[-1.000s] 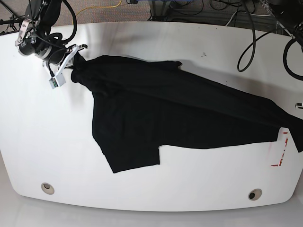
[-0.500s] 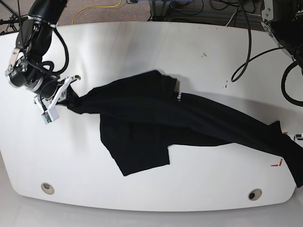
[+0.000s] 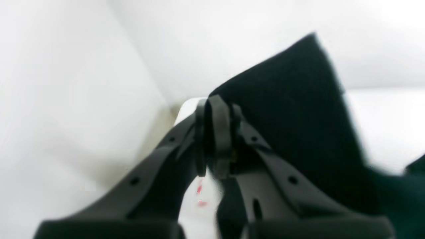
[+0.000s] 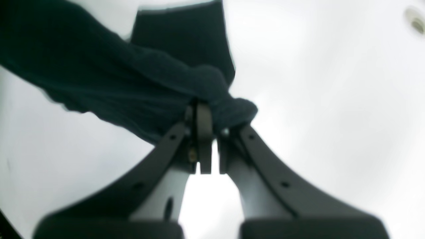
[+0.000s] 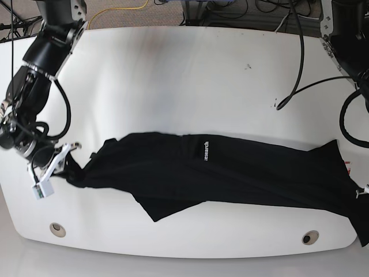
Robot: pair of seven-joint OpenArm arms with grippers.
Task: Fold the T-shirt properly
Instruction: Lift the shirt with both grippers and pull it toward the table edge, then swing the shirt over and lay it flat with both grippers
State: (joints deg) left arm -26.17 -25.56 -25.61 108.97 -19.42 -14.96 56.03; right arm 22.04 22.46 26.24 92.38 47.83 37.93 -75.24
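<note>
The black T-shirt [image 5: 230,170] is held up, stretched in a long band between my raised grippers over the front half of the white table [image 5: 173,75], white collar lettering [image 5: 206,149] facing up. My right gripper [image 5: 64,164] is at the view's left, shut on the shirt's left end. In the right wrist view the gripper [image 4: 206,127] pinches a bunched fold of black cloth [image 4: 139,79]. My left gripper [image 3: 215,132] is shut on a black cloth edge [image 3: 292,109]. In the base view it is almost wholly past the right edge, where the shirt's end hangs [image 5: 360,222].
Two round holes sit near the table's front edge, one left [image 5: 57,229] and one right [image 5: 310,237]. Small red marks [image 5: 346,167] are on the table at the right. Black cables [image 5: 300,52] hang at the back right. The front edge is close to the shirt.
Both grippers have drawn the shirt from the back-middle of the table toward the front edge. It is now lower and stretched flatter, and the collar lettering has come into sight.
</note>
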